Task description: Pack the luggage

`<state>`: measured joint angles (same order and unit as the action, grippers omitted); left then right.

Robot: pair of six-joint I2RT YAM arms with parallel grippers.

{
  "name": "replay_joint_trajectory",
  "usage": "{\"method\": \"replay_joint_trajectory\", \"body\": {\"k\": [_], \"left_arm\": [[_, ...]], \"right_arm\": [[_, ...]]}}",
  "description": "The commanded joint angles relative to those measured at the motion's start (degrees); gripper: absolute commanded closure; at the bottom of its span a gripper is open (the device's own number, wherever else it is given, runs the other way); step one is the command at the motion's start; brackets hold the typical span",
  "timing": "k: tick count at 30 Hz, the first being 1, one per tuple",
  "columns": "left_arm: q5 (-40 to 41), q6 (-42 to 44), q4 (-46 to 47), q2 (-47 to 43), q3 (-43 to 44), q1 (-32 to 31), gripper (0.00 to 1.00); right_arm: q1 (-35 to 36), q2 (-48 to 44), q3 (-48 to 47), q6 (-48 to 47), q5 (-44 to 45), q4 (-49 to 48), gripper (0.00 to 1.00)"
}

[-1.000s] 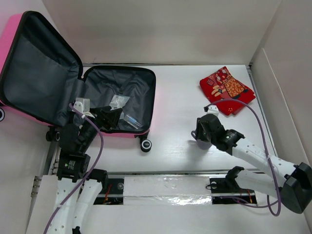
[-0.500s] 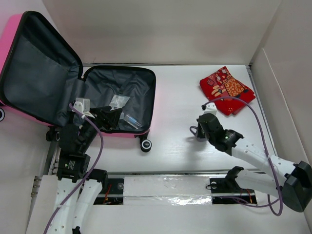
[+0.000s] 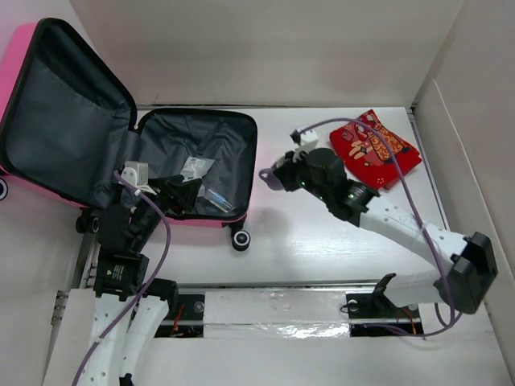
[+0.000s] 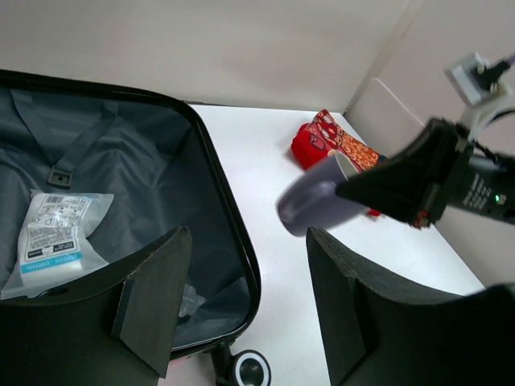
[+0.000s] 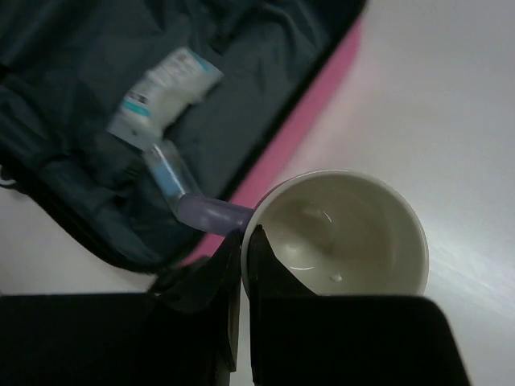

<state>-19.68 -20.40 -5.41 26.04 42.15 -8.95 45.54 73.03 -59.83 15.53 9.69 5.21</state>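
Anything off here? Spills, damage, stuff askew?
Only the cup: the right gripper pinches its rim and holds it tipped sideways beside the open luggage. It looks empty; nothing spilled or damaged.

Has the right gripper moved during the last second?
Yes. The right gripper, with the cup, went left in the top view, toward the luggage.

Pink lid of the luggage (image 3: 105, 137) cut off at the overhead view's left edge, items in its lining partly behind the left hand (image 3: 181, 195), print on the sachet (image 4: 56, 233) too small to read, red pouch (image 4: 322, 141) half behind the cup (image 4: 310, 205), caster wheel (image 4: 245, 371) cropped below, right wrist view blurred
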Motion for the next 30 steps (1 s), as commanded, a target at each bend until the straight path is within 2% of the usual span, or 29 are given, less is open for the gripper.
{"method": "replay_joint_trajectory", "body": {"k": [1,9,12,15,25,27,28,30], "left_arm": [[-0.1,0.2,2.9,-0.6,0.9,-0.2,0.44],[0.4,0.5,2.4,-1.1,1.1,-0.2,0.44],[0.2,0.5,2.5,-1.3,1.2,-0.2,0.44],[0.5,0.5,2.3,-1.2,1.3,-0.2,0.44],[-0.4,0.5,2.8,-0.6,1.2,-0.2,0.44],[0.0,0.5,2.7,-0.5,1.2,-0.2,0.44],[0.0,0.5,2.6,-0.4,1.2,-0.2,0.44],[-0.1,0.5,2.7,-0.5,1.1,-0.2,0.44]], "right_arm": [[2.5,5.3,-11.3,-3.7,-10.5,-14.9,1.0],[3.8,30.6,-33.0,-5.5,-20.8,-12.5,1.0],[2.6,39.7,-43.2,-7.1,-24.4,-7.5,1.0],[2.0,45.5,-53.4,-9.6,-26.4,2.0,1.0],[-5.4,56.5,-60.3,-5.4,-34.4,5.8,0.99],[-6.2,59.4,-62.8,-5.4,-34.1,7.7,0.88],[-6.3,60.0,-64.3,-5.4,-32.8,8.5,0.7],[-6.9,61.0,-67.8,-5.7,-32.1,9.4,0.49]]}}
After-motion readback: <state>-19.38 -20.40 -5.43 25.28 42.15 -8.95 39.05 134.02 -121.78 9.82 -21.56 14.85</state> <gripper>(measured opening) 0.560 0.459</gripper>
